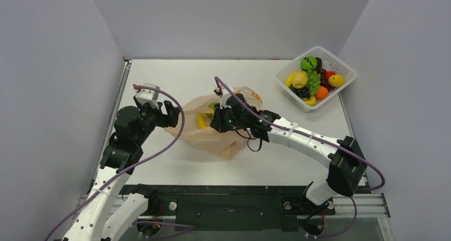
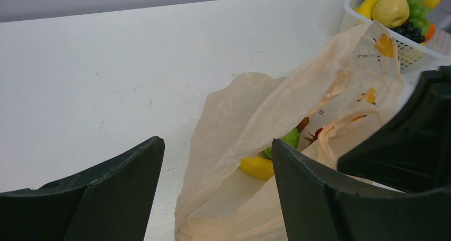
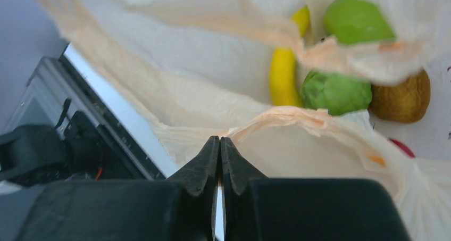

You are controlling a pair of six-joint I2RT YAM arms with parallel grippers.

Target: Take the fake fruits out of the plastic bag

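Peach bag [image 1: 205,139] lies slumped mid-table, its mouth gaping toward the left gripper [image 2: 214,148], whose fingers stand wide apart around the bag's edge. Over the bag, the right gripper [image 3: 219,141] is pinched tight on the near rim. Inside lie a banana [image 3: 281,76], two green fruits [image 3: 355,20] and a brown one [image 3: 402,98]. A basket [image 1: 344,61] sits at the far right.
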